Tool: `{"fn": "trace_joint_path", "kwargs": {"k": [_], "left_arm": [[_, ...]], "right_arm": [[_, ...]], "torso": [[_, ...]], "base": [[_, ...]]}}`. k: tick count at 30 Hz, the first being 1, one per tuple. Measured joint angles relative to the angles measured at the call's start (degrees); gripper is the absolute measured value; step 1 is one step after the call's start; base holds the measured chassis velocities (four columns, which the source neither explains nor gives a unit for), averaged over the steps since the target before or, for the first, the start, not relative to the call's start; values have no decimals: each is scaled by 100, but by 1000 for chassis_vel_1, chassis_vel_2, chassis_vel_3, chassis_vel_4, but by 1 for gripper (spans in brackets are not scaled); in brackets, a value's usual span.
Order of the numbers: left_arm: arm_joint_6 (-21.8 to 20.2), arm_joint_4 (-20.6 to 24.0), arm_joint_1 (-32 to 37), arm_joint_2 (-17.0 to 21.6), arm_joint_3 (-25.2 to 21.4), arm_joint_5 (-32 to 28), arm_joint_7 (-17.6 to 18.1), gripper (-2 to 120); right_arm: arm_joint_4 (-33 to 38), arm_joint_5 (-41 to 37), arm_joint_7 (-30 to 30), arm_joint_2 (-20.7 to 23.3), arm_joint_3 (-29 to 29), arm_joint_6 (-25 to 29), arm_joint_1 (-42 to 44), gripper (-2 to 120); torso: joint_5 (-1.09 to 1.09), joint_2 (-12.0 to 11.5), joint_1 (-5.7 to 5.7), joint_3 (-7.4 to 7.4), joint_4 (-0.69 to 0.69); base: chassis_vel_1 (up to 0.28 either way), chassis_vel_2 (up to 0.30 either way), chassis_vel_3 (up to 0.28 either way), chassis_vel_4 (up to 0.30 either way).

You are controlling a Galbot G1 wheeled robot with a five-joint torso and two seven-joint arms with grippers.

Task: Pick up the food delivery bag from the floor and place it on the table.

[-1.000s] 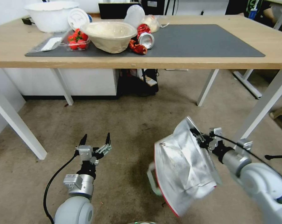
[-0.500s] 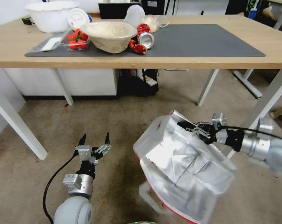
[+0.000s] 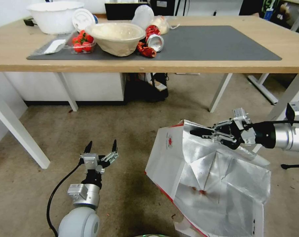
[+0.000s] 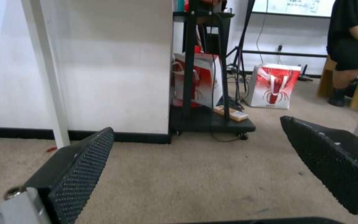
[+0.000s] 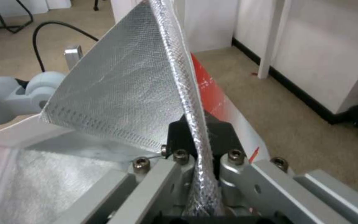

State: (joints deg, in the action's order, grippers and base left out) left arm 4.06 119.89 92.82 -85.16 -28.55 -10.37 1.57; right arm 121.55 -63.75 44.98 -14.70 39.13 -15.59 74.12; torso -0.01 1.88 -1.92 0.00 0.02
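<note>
Right tool (image 3: 202,133) clamped, arm reaching leftward, left tool (image 3: 101,148) spread, low

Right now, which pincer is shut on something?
The right pincer, clamped on the food delivery bag at its foil rim; the left pincer hangs open above the carpet.

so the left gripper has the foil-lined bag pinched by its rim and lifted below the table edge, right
Not quite: the right gripper pinches the food delivery bag by its rim, as the head view and right wrist view show. The left gripper hangs open over the carpet. The bag is below the table edge.
</note>
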Motion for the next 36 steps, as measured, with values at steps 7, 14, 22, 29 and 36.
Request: {"fn": "trace_joint_path", "kwargs": {"k": [7,14,22,29,36], "left_arm": [[38,-3,-6,-17,8,-2,-5,100],[74,-4,-22,-8,-35,-48,-112,100],[156,-25,-31,-1,-92,-125,-205,100],[155,-25,-27,5,-96,-132,-201,100],[139,-9,-31,26,-121,-145,-192,100]], "right_arm": [[-48,-144,281,223,22,-30,-17,0],[1,-100,225,188,4,-116,23,0],[2,-105,217,222,-3,-154,29,0],[15,-134,231,278,-18,-185,41,0],[21,-179,269,341,-22,-220,47,0]], "torso": [[2,0,0,0,-3],[1,0,0,0,-2],[1,98,-3,83,-3],[1,291,-5,276,-3],[1,474,-28,440,-3]], "base": [[0,0,0,0],[0,0,0,0],[0,0,0,0],[0,0,0,0],[0,0,0,0]]}}
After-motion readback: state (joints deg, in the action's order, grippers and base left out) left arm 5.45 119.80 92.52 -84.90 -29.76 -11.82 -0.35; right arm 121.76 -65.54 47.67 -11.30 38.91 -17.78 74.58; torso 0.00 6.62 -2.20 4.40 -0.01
